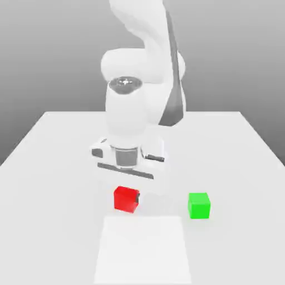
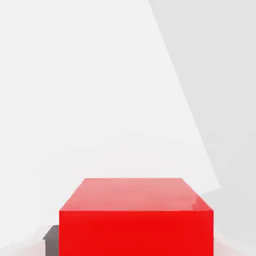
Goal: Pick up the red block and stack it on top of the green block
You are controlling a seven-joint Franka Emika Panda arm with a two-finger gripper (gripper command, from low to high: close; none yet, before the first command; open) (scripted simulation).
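Exterior view has the white arm bent low over the white desk [image 1: 50, 161], its tool [image 1: 129, 196] down at the small matte bright red cube [image 1: 126, 199] and closed tight, seemingly clamped on that cube, though the contact itself is hard to make out. The matching small matte bright green cube [image 1: 198, 205] sits apart, toward the exterior view's right.

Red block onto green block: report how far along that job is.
Done: the gripper has reached the red block and shut on it; the hand view shows the block close up with a dark finger pad at its side. In hand: the grasp, with the block low by the table. Left: lifting it, carrying it toward the exterior view's right and setting it on the green block, whose top is bare.
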